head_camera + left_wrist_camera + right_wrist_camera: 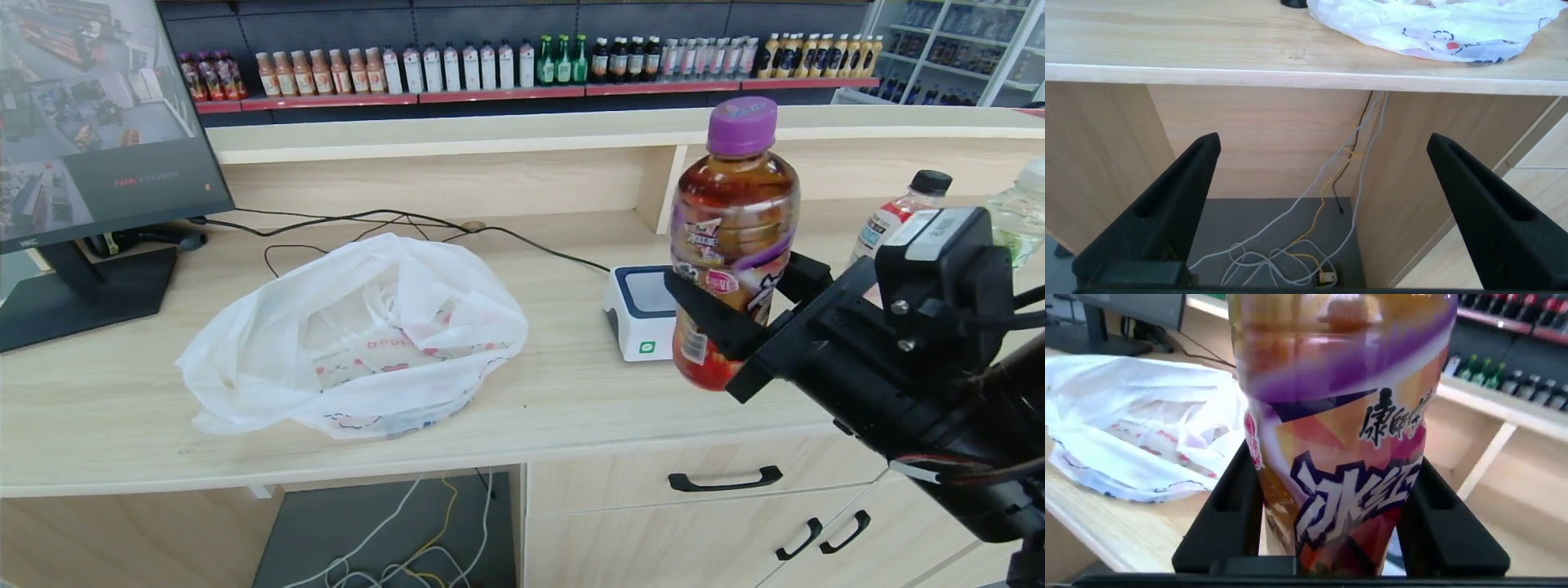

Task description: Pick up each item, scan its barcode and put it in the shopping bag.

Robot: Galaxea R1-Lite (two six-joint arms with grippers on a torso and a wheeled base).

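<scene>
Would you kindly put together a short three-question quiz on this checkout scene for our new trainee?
1. True or false: the right end effector is shut on the upright purple-capped bottle.
2. Where is the scanner relative to the shopping bag?
A. on the counter, on the bag's right by the robot's own sides
B. inside the bag
C. on top of the bag
3. Fill in: the left end effector is ____ (open or shut).

Key: 1 true; 2 A; 3 open.
</scene>
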